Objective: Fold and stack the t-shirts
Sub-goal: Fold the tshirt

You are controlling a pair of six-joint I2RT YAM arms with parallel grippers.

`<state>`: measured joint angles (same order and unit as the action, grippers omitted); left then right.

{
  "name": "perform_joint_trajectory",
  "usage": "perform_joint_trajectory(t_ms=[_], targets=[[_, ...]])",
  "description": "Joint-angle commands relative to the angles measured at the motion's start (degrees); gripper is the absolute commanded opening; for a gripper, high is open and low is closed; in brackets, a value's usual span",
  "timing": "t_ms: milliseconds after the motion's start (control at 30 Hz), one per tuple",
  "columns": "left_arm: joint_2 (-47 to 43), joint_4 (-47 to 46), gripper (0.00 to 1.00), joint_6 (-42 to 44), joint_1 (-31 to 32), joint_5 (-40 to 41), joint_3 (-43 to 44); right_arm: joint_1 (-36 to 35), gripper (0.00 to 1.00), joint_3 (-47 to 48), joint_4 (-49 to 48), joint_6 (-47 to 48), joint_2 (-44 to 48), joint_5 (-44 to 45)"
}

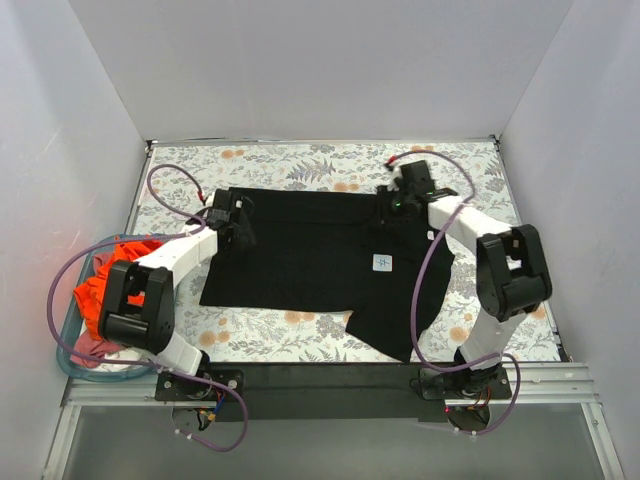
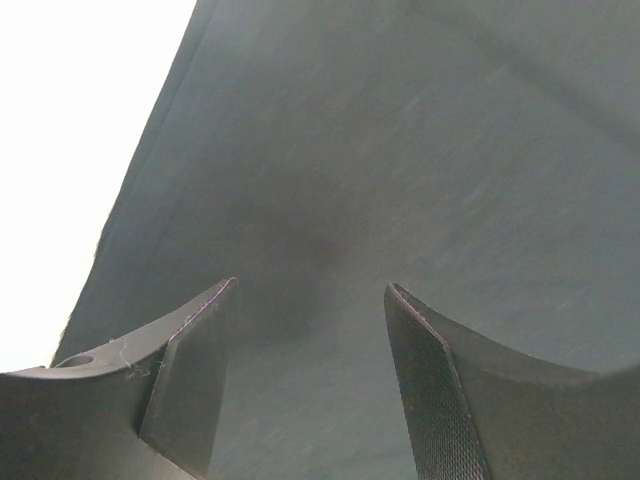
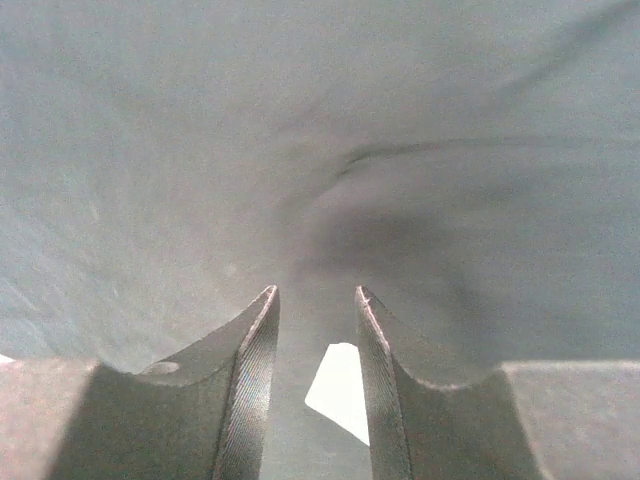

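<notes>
A black t-shirt (image 1: 310, 260) with a small white square label (image 1: 382, 262) lies spread on the floral table; a lower flap hangs toward the front right. My left gripper (image 1: 238, 226) is over the shirt's far left edge. In the left wrist view it (image 2: 310, 285) is open wide just above the black cloth (image 2: 400, 150), with nothing between the fingers. My right gripper (image 1: 396, 204) is at the shirt's far right part. In the right wrist view it (image 3: 315, 290) stands narrowly open over the black cloth (image 3: 200, 150), with a white label showing low between the fingers.
A teal plastic basket (image 1: 66, 345) at the table's left edge holds an orange-red shirt (image 1: 110, 280) and some pink cloth (image 1: 95, 348). The floral tablecloth (image 1: 300, 160) shows around the shirt. White walls close in the back and sides.
</notes>
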<state>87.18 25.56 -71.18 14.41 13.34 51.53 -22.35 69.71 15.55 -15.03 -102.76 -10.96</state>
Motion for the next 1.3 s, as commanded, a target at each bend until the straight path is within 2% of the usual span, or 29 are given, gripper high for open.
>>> perform_joint_trajectory(t_ms=[0, 67, 200, 367, 467, 733, 933, 1267], targets=[[2.8, -1.4, 0.59, -0.9, -0.2, -0.3, 7.3, 11.5, 0.44, -2.7, -6.0, -1.5, 6.2, -4.9], [7.0, -1.7, 0.58, -1.1, -0.8, -0.3, 13.0, 18.4, 0.45, -4.8, -12.0, -4.5, 7.0, -9.2], [16.5, -1.5, 0.57, -0.7, -1.9, -1.1, 23.8, 27.5, 0.46, -8.9, -23.5, -10.0, 6.1, -14.1], [25.5, -1.5, 0.55, 0.9, -2.8, 0.0, 34.4, 34.5, 0.48, -10.6, -32.7, -13.5, 1.9, -14.8], [30.0, -1.3, 0.55, 1.7, -3.8, 0.1, 37.5, 36.8, 0.48, -9.7, -36.6, -15.6, -1.6, -16.9], [35.8, -1.7, 0.54, 1.3, -4.6, -0.2, 38.2, 38.2, 0.47, -4.8, -42.0, -20.2, -11.0, -21.4], [36.5, -1.8, 0.54, 1.7, -4.6, 0.5, 36.8, 38.1, 0.46, -2.7, -46.2, -23.1, -15.5, -24.9], [37.3, -2.0, 0.54, 1.6, -4.7, 0.6, 36.0, 37.6, 0.44, 0.6, -47.5, -24.3, -21.3, -26.8]])
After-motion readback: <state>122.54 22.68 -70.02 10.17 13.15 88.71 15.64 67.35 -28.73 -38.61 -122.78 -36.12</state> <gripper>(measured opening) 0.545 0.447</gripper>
